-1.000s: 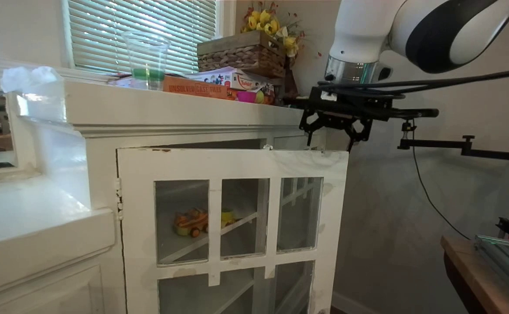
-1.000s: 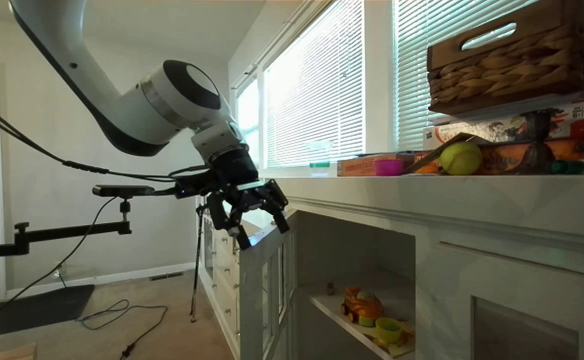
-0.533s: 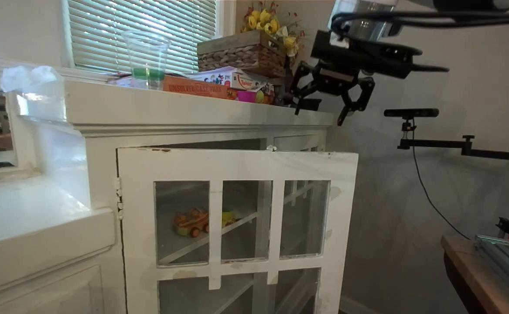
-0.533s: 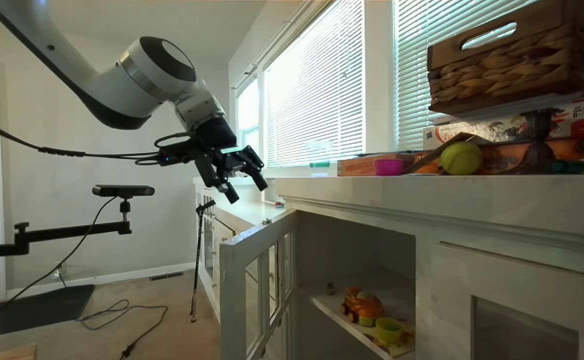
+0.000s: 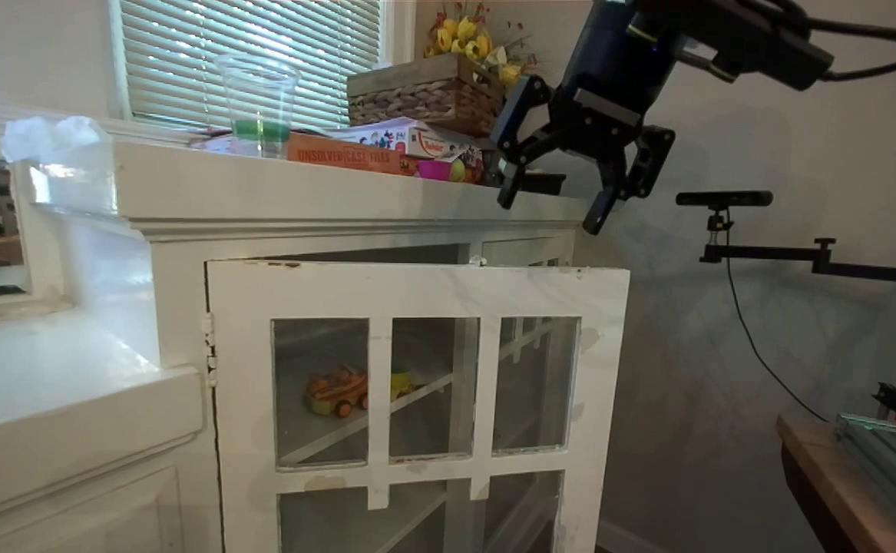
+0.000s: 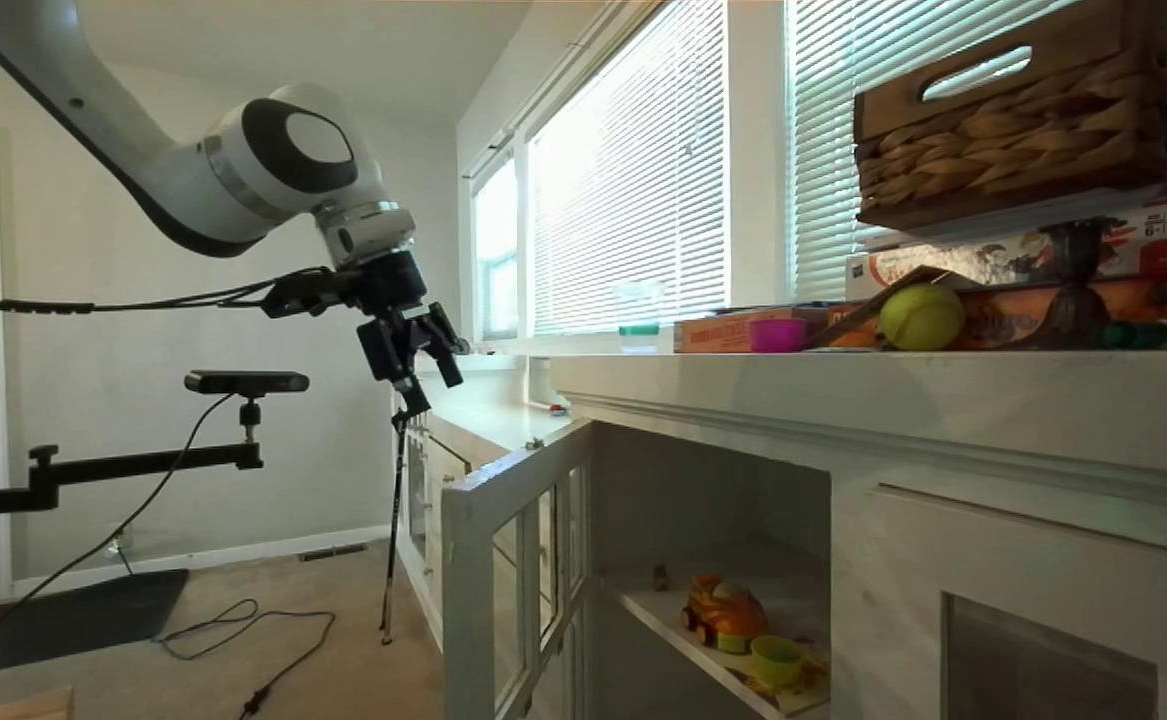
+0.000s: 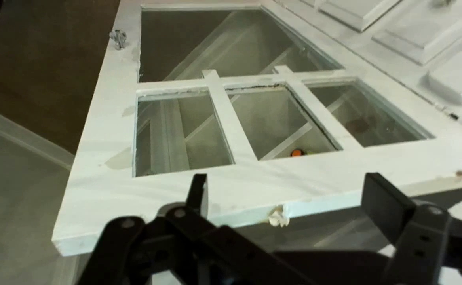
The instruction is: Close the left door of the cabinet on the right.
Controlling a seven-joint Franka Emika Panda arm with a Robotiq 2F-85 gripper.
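The left door [image 5: 417, 289] of the white cabinet [image 5: 325, 184] stands partly open on its hinges, its glass panes showing shelves behind. It also shows in an exterior view [image 6: 466, 570] and fills much of the wrist view [image 7: 254, 184]. A small clear knob [image 7: 118, 38] sits near its free edge. A whitish lump [image 7: 278, 217] is on its top edge. My gripper [image 5: 549, 211] is open and empty, above the door's top edge near its free end and apart from it. It also shows in an exterior view [image 6: 433, 392]. In the wrist view [image 7: 290, 198] its fingers stand wide apart.
On the cabinet top are a wicker basket [image 5: 424, 96], game boxes [image 5: 348, 156], a plastic cup [image 5: 256, 130] and a ball [image 6: 921, 317]. The twin door [image 6: 903, 600] is shut. Toys [image 6: 728, 605] lie inside. A camera [image 5: 724, 200] on a black arm stands near the wall.
My gripper rose off the door's top edge, moved outward from the cabinet and turned with the wrist. The door swung slightly further open as the gripper lifted and now stands nearly still.
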